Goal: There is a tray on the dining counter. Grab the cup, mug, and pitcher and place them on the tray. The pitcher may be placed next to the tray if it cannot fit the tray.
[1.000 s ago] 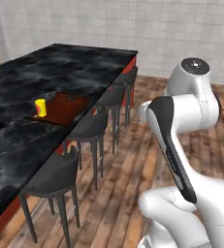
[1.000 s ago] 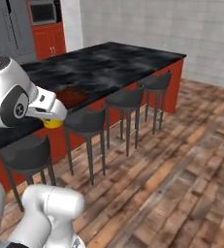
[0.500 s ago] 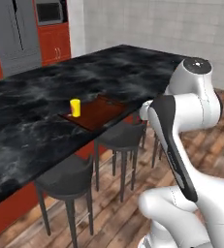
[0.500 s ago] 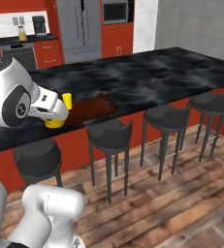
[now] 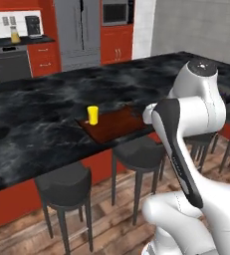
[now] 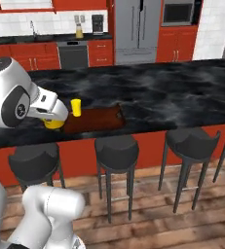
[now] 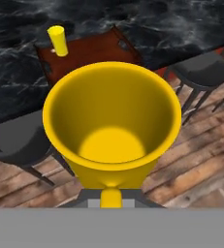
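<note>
My gripper (image 6: 52,119) is shut on the yellow mug (image 6: 53,123), held in the air at the near edge of the dining counter (image 6: 158,92), left of the tray (image 6: 97,120). In the hand view the mug (image 7: 111,121) opens toward the camera and hides the fingers. The dark wooden tray (image 5: 119,124) lies on the black counter (image 5: 37,109) with the yellow cup (image 5: 92,114) upright on its left end. The same cup (image 6: 76,107) (image 7: 58,40) and tray (image 7: 94,51) lie beyond the mug. The pitcher (image 5: 14,35) (image 6: 78,32) stands on the far back worktop.
Black bar stools (image 5: 64,187) (image 5: 139,154) (image 6: 116,151) (image 6: 189,143) line the near side of the counter, over a wooden floor. A coffee machine (image 6: 97,23) stands beside the pitcher. A fridge (image 6: 138,29) and red cabinets fill the back wall.
The whole picture has shifted: the base has swung round, so the counter now runs across in front of me and the tray sits closer. The mug stays in my shut gripper.
</note>
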